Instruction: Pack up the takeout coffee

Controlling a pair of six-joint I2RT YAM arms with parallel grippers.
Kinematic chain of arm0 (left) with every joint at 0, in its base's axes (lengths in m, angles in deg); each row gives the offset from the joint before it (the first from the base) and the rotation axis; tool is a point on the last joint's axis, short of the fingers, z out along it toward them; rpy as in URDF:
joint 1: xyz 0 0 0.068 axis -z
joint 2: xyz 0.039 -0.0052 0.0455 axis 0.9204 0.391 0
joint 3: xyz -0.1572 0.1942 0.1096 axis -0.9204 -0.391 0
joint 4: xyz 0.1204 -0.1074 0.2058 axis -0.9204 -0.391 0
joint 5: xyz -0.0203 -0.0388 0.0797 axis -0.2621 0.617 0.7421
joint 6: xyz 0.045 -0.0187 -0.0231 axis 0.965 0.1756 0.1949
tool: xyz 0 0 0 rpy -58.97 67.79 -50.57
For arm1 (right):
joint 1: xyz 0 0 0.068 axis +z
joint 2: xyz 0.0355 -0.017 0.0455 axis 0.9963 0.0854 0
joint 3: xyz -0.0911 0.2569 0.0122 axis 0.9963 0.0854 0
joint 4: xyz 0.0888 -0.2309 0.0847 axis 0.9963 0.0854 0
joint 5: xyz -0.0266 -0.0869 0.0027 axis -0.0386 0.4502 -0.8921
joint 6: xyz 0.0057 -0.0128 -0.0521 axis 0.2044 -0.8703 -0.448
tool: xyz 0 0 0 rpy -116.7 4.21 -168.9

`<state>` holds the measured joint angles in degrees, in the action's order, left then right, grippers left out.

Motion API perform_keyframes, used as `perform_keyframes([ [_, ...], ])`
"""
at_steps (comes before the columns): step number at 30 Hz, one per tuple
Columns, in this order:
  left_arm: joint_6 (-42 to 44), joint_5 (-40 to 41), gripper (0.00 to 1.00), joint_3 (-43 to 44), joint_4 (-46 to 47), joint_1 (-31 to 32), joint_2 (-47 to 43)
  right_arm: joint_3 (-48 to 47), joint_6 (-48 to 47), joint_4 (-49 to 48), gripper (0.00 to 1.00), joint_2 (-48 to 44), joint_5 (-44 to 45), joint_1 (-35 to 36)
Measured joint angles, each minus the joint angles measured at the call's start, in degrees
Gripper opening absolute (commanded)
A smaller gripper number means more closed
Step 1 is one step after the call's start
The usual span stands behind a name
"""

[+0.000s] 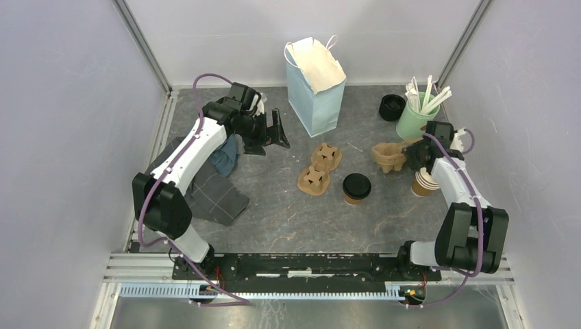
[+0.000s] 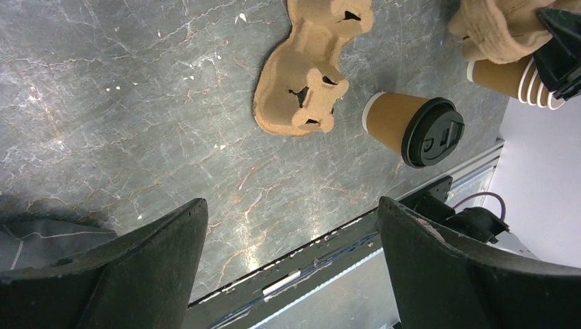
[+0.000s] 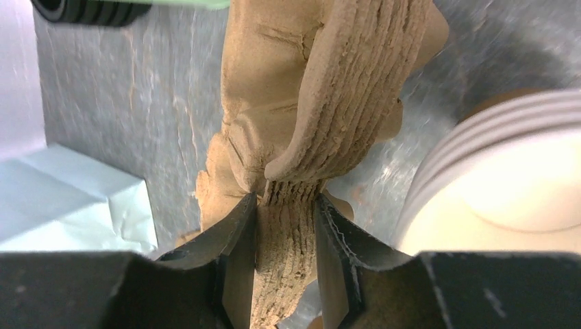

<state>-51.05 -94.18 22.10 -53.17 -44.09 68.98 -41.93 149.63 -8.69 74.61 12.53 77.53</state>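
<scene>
Takeout coffee [image 1: 356, 187] stands upright mid-table, just beside a flat pulp carrier [image 1: 314, 180]. Right gripper [image 3: 286, 205] pinches stacked pulp carriers [image 1: 388, 156]; left gripper [image 1: 277, 131] hangs spread apart, well away.

A pale blue paper bag [image 1: 314, 86] stands open at twelve o'clock, with a flat pulp carrier [image 1: 320, 168] near the centre of the table [image 1: 288, 212]. At two o'clock sit a green cup of white utensils [image 1: 419, 116] and black lids [image 1: 392, 107]; at three, a stack of pulp carriers [image 1: 390, 155] beside stacked lidless cups [image 1: 425, 184]. Grey cloth [image 1: 216, 195] lies at nine.
</scene>
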Motion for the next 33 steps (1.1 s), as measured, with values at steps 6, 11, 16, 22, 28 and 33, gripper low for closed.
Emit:
perform_keyframes([
  [6,0.0,0.0,0.99,0.0,0.0,0.0,0.0,0.3,0.3,-2.7,0.39,1.2,-0.1,-7.0],
  [11,0.0,0.0,0.99,0.0,0.0,0.0,0.0,0.3,-1.1,-6.8,0.39,3.1,-0.2,-10.8],
  [16,0.0,0.0,0.99,0.0,0.0,0.0,0.0,-0.2,-2.4,-8.6,0.41,6.3,-0.6,-12.7],
  [22,0.0,0.0,0.99,0.0,-0.1,0.0,0.0,-2.0,-4.0,-10.7,0.47,9.4,-2.1,-12.8],
  [28,0.0,0.0,0.99,0.0,-0.1,0.0,0.0,-2.1,-5.6,-9.7,0.59,9.6,-2.1,-12.8],
  [33,0.0,-0.2,0.99,0.0,-0.1,0.0,0.3,-2.1,-7.2,-5.4,0.78,8.8,-0.7,-12.8],
])
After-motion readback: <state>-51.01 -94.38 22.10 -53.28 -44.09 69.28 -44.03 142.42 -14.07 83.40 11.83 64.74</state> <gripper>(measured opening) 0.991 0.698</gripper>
